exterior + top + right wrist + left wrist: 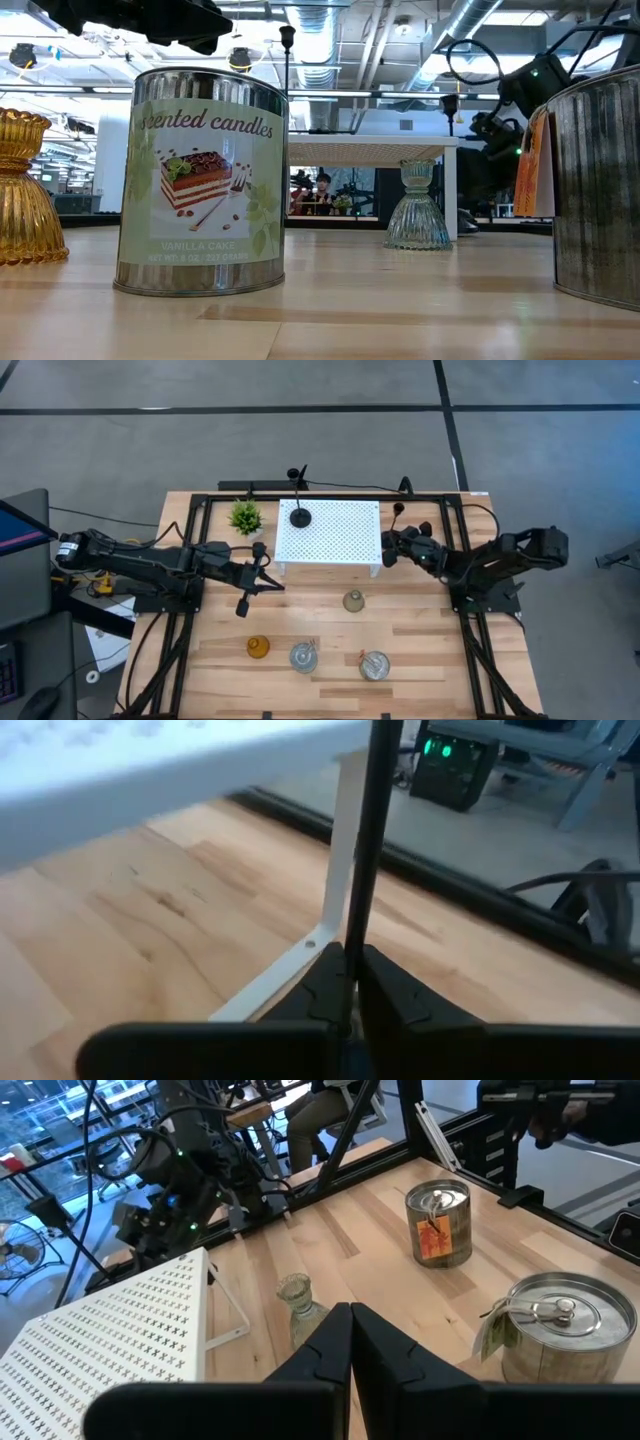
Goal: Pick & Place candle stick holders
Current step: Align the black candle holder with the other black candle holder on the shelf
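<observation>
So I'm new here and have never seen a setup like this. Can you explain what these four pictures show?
It is one moment seen by four cameras: one overhead, one at table-top height, and one on each arm's wrist. Two dark robot arms work at a wooden table.

A white perforated stand sits at the back with one black candlestick on it and a small green plant beside it. Nearer the front are a greyish bell-shaped holder, an amber holder and two candle tins.

The right gripper, by the stand's right edge, is shut on a thin black candlestick stem. The left gripper is shut and holds nothing.
</observation>
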{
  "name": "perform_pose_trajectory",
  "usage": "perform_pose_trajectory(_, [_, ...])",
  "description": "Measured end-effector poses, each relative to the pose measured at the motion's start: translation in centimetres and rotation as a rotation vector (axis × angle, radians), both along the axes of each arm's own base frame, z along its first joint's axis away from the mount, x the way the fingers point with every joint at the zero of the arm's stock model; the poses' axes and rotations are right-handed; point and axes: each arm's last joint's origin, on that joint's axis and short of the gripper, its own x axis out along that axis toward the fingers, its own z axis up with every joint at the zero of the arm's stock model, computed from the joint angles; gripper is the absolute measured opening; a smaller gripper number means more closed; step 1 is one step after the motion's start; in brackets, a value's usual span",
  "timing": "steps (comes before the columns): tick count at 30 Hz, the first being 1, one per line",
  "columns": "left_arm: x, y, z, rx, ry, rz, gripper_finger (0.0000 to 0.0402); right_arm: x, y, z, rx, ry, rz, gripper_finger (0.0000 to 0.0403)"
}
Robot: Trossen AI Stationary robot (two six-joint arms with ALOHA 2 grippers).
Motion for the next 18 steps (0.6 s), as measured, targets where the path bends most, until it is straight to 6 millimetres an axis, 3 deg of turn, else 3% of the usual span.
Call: perform_pose_trajectory(18, [0.0,0.0,0.0,-0.004,0.001,0.0,0.0008,-3.6,1.4,3.8,-0.015,-0.003,0.009,0.0001])
